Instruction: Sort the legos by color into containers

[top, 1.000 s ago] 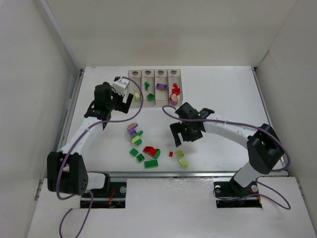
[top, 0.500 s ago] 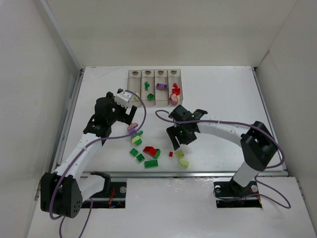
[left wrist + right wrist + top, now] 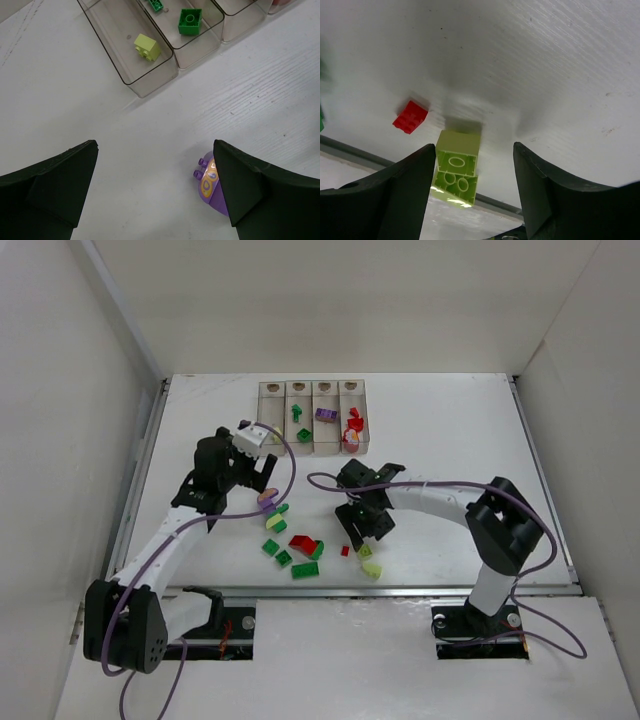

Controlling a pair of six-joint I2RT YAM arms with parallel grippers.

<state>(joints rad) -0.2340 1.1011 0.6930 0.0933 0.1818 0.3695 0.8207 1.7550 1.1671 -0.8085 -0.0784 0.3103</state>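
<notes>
Legos (image 3: 302, 542) lie scattered — left jaws gape wide; right jaws straddle a yellow-green brick (image 3: 457, 160), not clamped.

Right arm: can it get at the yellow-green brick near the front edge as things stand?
Probably yes. The right gripper hangs over the yellow-green brick with open jaws on either side of it, the brick nearer one jaw. The small red brick lies off to the side, outside the jaws.
</notes>
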